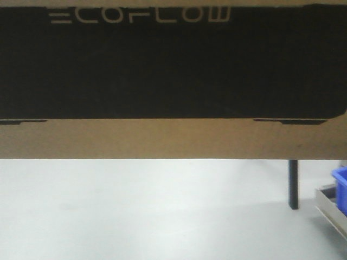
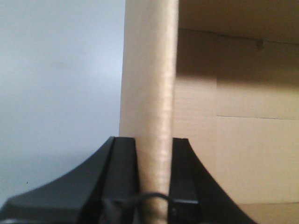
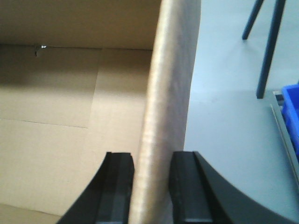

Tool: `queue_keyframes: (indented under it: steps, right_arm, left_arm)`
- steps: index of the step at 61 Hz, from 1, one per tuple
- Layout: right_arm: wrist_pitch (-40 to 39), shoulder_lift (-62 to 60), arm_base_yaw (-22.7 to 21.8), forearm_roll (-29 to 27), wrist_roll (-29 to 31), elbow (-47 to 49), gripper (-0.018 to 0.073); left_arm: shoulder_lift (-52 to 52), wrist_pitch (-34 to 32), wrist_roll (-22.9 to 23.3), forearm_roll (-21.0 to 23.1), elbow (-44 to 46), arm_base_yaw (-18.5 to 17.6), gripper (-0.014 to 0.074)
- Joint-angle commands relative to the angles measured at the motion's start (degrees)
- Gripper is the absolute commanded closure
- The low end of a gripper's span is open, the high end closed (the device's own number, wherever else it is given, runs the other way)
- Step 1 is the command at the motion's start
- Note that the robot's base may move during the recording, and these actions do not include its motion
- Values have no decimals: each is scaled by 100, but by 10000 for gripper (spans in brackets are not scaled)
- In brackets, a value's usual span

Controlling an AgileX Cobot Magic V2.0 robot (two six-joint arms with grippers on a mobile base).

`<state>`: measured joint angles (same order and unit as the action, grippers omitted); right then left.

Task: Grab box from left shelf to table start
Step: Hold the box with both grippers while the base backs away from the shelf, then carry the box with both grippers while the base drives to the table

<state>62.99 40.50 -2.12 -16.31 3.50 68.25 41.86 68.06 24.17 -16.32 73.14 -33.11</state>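
The left hand (image 2: 153, 156) and right hand (image 3: 152, 161) each pinch an opposite wall of the box (image 1: 173, 140), held aloft apart from the shelf (image 1: 332, 208). They should travel level and together toward the bench.

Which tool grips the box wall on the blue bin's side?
The right tool: the blue bin shows beyond its box wall; the left tool sees none.

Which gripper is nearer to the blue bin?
Right. The right gripper clamps the box wall on the side of the blue bin; the left gripper clamps the opposite wall, farther from it.
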Motion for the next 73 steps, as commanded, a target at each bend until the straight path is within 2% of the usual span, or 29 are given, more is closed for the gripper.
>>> queue_keyframes:
  steps: [1, 22, 42, 73]
  right_arm:
    - [-655, 14, -13, 189, 108, 176, 541]
    - [-655, 14, -13, 189, 108, 176, 541]
    - [-655, 14, -13, 189, 108, 176, 541]
    - [-628, 42, -13, 189, 108, 176, 541]
  left_arm:
    - [-127, -1013, 106, 64, 243, -38, 683]
    - [-127, -1013, 106, -73, 243, -38, 683]
    - [-127, -648, 106, 390, 243, -38, 683]
    - [-89, -549, 106, 325, 243, -38, 683]
